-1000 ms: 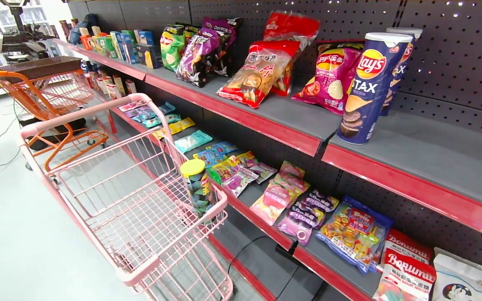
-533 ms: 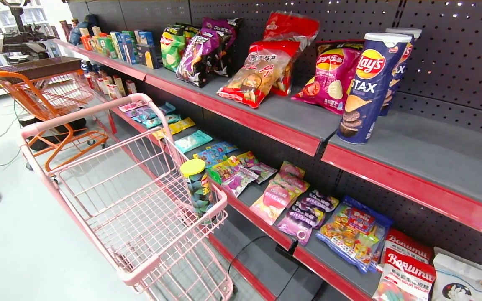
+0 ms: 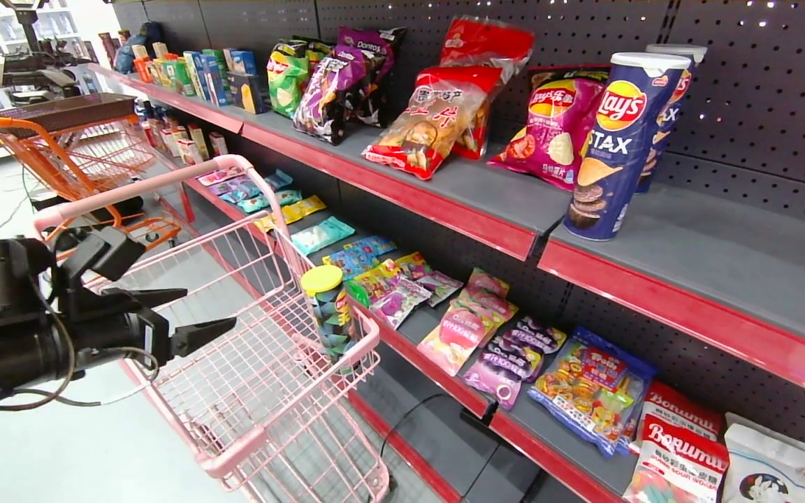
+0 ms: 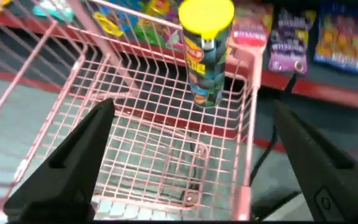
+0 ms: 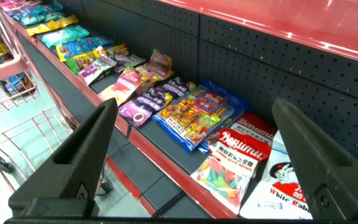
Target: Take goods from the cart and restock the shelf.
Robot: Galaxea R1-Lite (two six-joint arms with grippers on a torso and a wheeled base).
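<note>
A pink wire cart [image 3: 145, 183] stands in front of the shelf. In its corner nearest the shelf a chip can with a yellow lid [image 3: 330, 312] stands upright, also seen in the left wrist view [image 4: 206, 70]. My left gripper [image 3: 207, 311] hangs open above the cart's basket, left of the can and apart from it; its fingers [image 4: 73, 158] are spread wide with nothing between them. My right gripper [image 5: 194, 106] is open and empty, facing the lower shelf's candy bags [image 5: 191, 118]. The upper shelf [image 3: 710, 258] has bare grey board right of a navy chip tube [image 3: 612, 140].
Chip bags [image 3: 437, 119] and boxes line the upper shelf to the left. Candy bags [image 3: 500, 349] cover the lower shelf. An orange cart [image 3: 74, 147] stands behind the pink one. A black cable [image 3: 416, 412] lies on the bottom shelf.
My left arm has swung in from the left edge and now hangs over the pink cart with its gripper open. The can and the shelf goods have not moved.
</note>
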